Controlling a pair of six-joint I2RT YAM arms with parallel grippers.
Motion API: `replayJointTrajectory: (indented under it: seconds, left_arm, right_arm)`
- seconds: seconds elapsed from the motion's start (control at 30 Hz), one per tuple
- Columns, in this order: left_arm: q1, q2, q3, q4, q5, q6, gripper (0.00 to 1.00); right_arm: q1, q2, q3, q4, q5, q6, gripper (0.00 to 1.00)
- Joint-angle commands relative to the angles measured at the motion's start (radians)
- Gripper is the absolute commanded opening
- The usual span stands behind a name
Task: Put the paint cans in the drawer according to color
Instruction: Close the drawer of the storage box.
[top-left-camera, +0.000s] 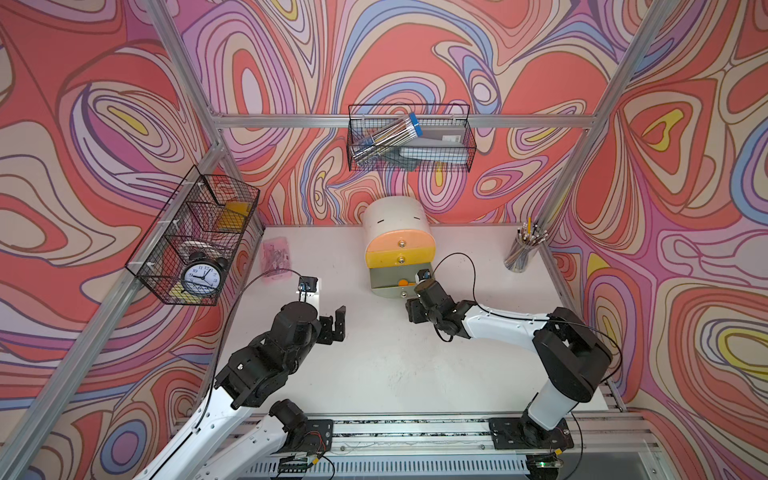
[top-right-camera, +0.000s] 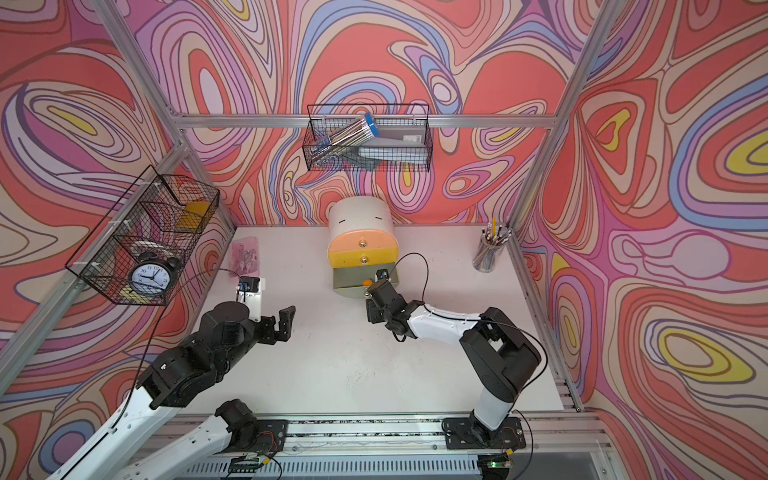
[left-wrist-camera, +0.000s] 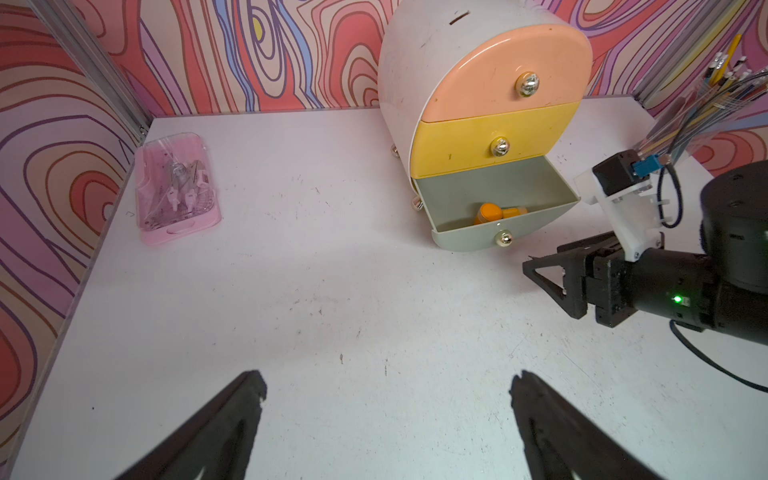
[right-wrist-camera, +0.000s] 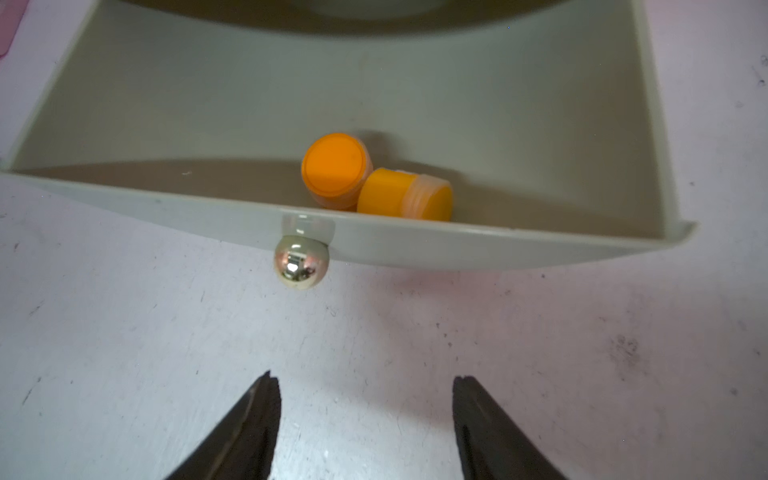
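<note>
A white table (top-left-camera: 374, 374) sits inside walls of swirling pink and red. At twelve o'clock in both top views stands a cream drawer cabinet (top-left-camera: 395, 216), its bottom grey-green drawer (right-wrist-camera: 374, 83) pulled out. Inside the drawer, an orange paint can (right-wrist-camera: 336, 168) (lid facing the camera) touches a second orange paint can (right-wrist-camera: 405, 193) lying on its side. The right end effector (right-wrist-camera: 361, 382) hovers near the drawer's knob (right-wrist-camera: 301, 262), jaws parted and empty. The left end effector (left-wrist-camera: 386, 382), toward nine o'clock, gapes wide and holds nothing.

Both top views: steeply down over the whole tabletop (top-left-camera: 374, 374). Left wrist: past the left tool (left-wrist-camera: 387, 384), drawer (left-wrist-camera: 490, 191) well ahead. Right wrist: past the right tool (right-wrist-camera: 365, 380), same drawer just ahead.
</note>
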Motion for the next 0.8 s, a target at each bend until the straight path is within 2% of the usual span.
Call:
replayJointTrajectory:
  seconds: [0.0, 0.37, 0.77]
  left_arm:
    - [0.006, -0.008, -0.012, 0.012, -0.015, 0.014, 0.99]
    - [0.006, -0.018, -0.015, -0.003, 0.012, 0.024, 0.99]
    - [0.006, -0.046, -0.031, 0.001, 0.043, 0.022, 0.99]
  right_arm:
    - [0.014, 0.038, 0.043, 0.1, 0.066, 0.012, 0.98]
    - [0.015, 0.203, 0.168, 0.161, 0.215, -0.012, 0.98]
    - [0.015, 0.324, 0.286, 0.28, 0.302, -0.037, 0.98]
